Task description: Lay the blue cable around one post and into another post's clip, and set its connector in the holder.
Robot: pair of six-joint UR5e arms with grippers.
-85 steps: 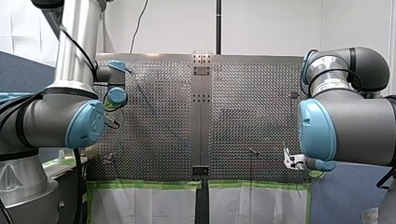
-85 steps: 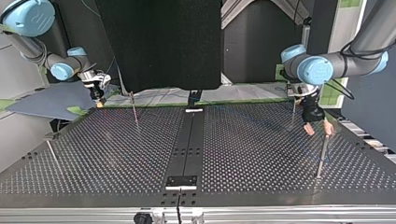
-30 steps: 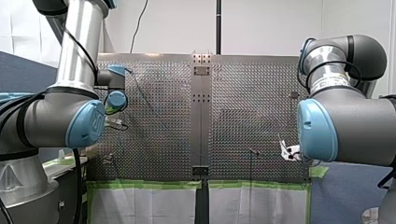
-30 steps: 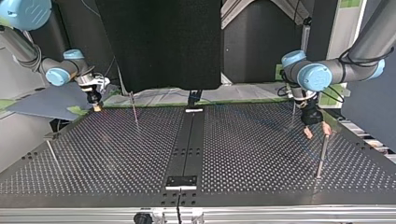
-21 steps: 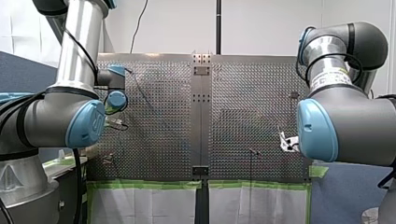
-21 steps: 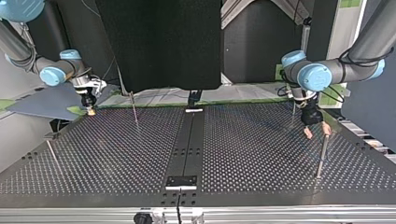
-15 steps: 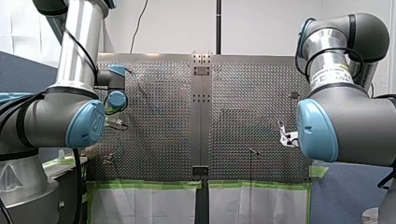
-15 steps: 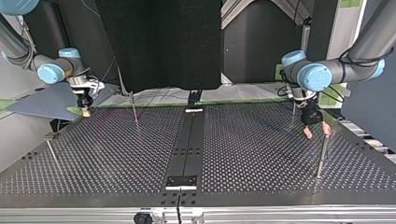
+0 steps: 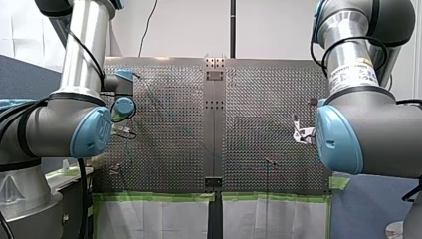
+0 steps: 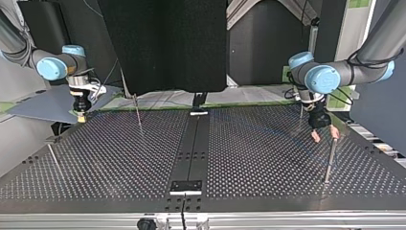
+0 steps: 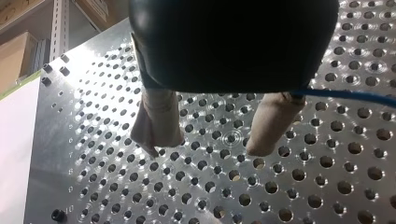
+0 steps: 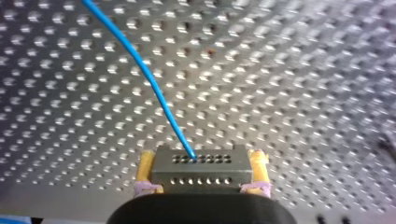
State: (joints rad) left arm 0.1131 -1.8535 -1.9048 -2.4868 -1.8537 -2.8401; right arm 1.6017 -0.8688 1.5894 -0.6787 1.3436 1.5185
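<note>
My right end effector grips the grey multi-hole connector between its yellow pads, over the perforated counter at the top view's far left corner. The blue cable leaves the connector's face and runs across the counter. My left end effector stands wide, the cable passing beside one beige finger, near a post at the top view's right.

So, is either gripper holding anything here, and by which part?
My right gripper clamps the connector by its two end faces, blue cable leaving its front. My left gripper is open, gripping nothing.
</note>
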